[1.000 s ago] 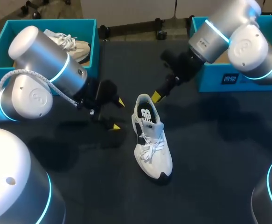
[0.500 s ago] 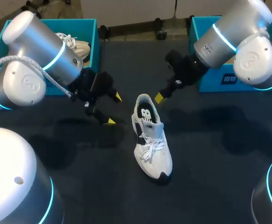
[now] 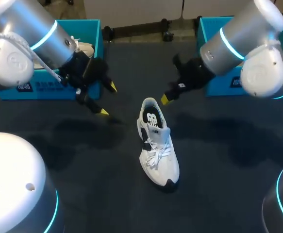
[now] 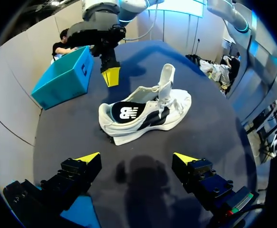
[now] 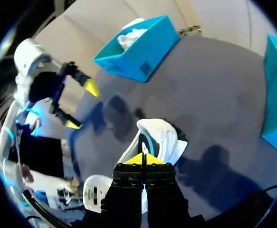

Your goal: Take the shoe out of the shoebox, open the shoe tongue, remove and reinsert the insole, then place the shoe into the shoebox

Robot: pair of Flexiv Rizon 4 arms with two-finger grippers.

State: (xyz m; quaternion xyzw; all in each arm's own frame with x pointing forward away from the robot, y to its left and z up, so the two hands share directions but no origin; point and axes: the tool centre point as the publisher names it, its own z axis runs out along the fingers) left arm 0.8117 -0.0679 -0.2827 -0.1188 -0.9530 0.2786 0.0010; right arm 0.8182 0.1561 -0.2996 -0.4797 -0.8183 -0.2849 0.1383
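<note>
We find the shoe [image 3: 157,145] standing on its sole on the table [image 3: 83,160], outside both boxes. It is roughly midway between the left shoebox [image 3: 98,39] and the right shoebox [image 3: 205,26]. Its toe points toward the robot base and its heel toward the far edge. In the left wrist view the tongue [image 4: 167,76] stands raised above the laces, and the dark insole [image 4: 128,113] shows in the opening.

The right gripper [image 3: 164,99] hangs close to the heel, on its right-hand side. Its two fingers are pressed together with nothing between them. In the head view we see no contact between the tip and the shoe. In the right wrist view the shoe [image 5: 159,137] lies directly ahead of the joined tips of the right gripper [image 5: 143,159].

The left gripper [image 3: 107,99] is positioned well to the left of the shoe, near the front corner of the left shoebox. Its fingers are spread wide and hold nothing. In the left wrist view the shoe [image 4: 143,111] lies ahead of the left gripper [image 4: 137,159], apart from both fingers.

A second shoe [image 3: 80,47] lies inside the left shoebox.
</note>
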